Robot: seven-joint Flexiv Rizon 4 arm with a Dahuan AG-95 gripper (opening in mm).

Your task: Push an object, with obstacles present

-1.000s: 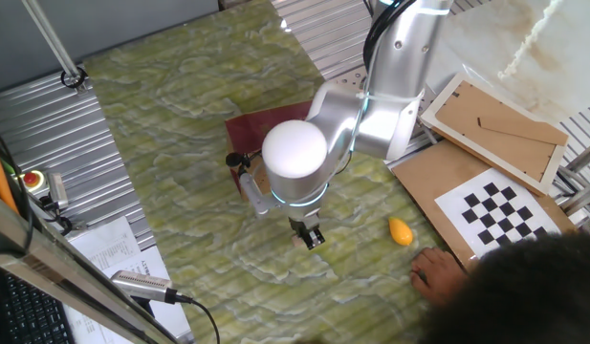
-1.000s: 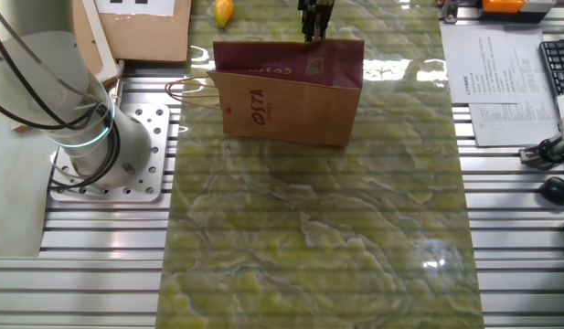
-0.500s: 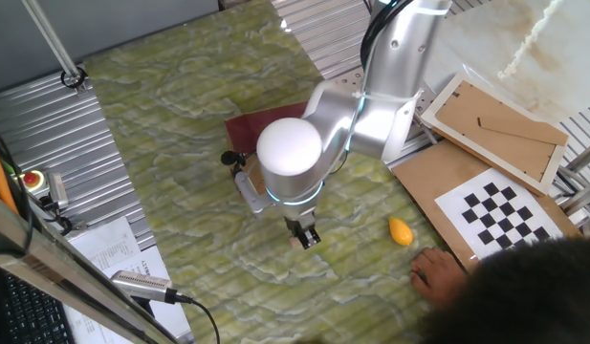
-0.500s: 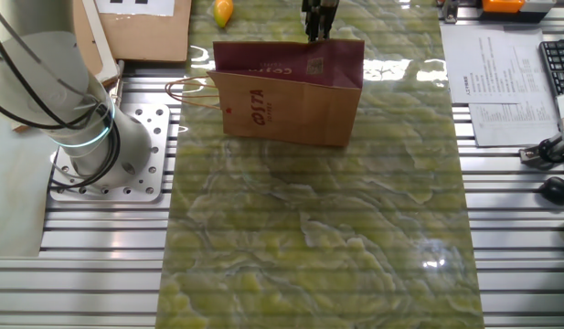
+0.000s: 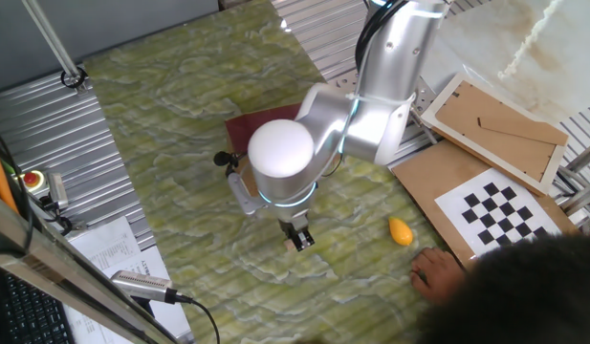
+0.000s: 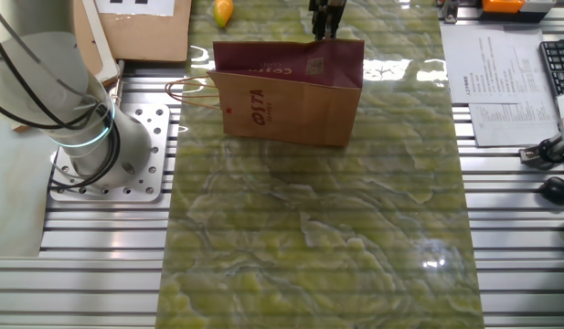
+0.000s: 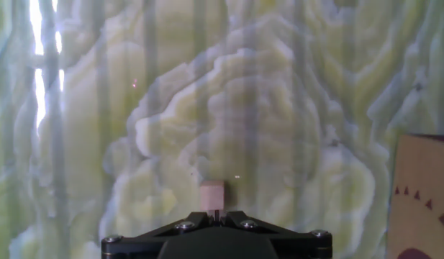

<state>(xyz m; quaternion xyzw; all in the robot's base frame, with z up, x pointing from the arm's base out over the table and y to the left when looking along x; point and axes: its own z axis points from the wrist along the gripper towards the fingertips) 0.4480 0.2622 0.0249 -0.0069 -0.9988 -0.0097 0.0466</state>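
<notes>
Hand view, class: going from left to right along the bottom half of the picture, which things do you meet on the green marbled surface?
Small tan cube → brown paper bag at the right edge.

Your green marbled tabletop [image 6: 309, 228] carries the tan cube [image 7: 212, 196] just ahead of the fingertips [image 7: 216, 218], the Costa bag [image 6: 291, 91] and an orange lump [image 5: 401, 230] aside.

Cube [image 7: 212, 195] lies just before the claw [image 7: 216, 216], bag [image 7: 424, 194] to its right.
</notes>
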